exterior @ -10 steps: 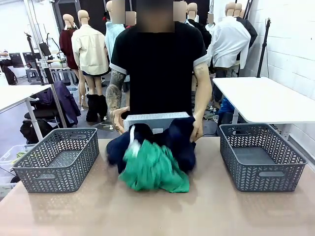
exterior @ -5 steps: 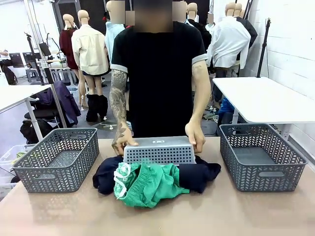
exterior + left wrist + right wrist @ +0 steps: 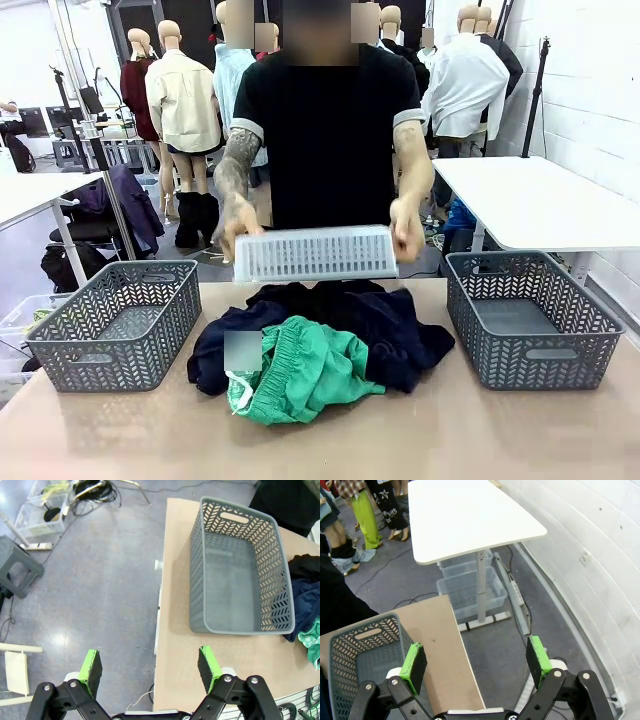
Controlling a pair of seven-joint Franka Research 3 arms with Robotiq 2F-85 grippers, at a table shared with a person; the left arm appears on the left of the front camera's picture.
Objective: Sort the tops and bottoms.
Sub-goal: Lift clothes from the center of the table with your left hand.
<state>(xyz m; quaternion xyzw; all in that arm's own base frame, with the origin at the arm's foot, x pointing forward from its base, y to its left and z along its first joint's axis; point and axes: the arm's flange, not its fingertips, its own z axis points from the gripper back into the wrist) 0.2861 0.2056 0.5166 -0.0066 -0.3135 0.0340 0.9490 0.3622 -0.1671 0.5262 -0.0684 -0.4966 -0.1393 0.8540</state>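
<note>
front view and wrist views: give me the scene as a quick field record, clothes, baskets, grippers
bottoms: bright green, crumpled at the front of the pile, mid-table
dark navy garment: behind and partly under the bottoms
left grey basket: empty
right grey basket: empty
pale basket: held above the pile by the person's hands
left gripper: open, holding nothing
right gripper: open, holding nothing
sorted so far: nothing in either grey basket

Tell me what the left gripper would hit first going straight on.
Probably the table edge or the floor just beside it: the open left gripper aims about at that border. The basket sits off to the side. Depth is unclear.
</note>
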